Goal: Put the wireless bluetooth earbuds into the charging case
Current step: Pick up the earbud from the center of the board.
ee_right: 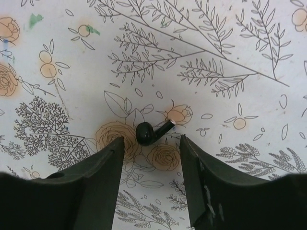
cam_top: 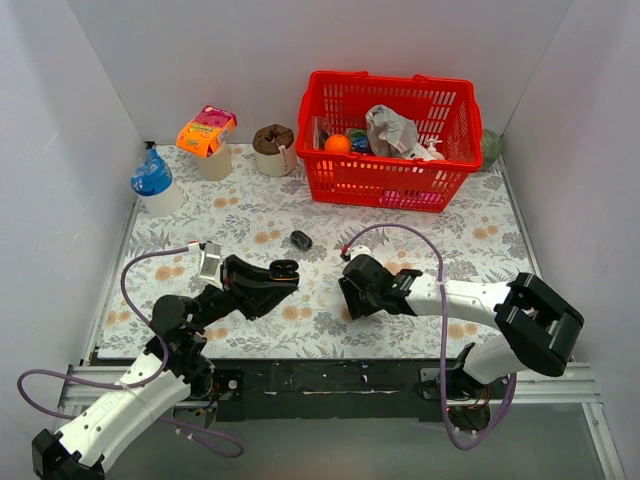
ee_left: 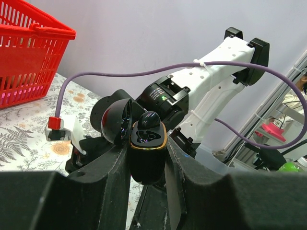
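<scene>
- Top external: the left gripper (cam_top: pixel 281 272) hangs above the floral tablecloth (cam_top: pixel 250 215), pinching a black charging case (cam_top: pixel 287 266). The right gripper (cam_top: pixel 350 297) points down at the cloth close by.
- Left wrist: the left fingers clamp the open case's body, its lid (ee_left: pixel 117 120) tipped back. A seated earbud (ee_left: pixel 150 120) stands in its top.
- Right wrist: the right fingers are spread. A loose earbud (ee_right: pixel 144 133) lies on the cloth between them, touching neither.
</scene>
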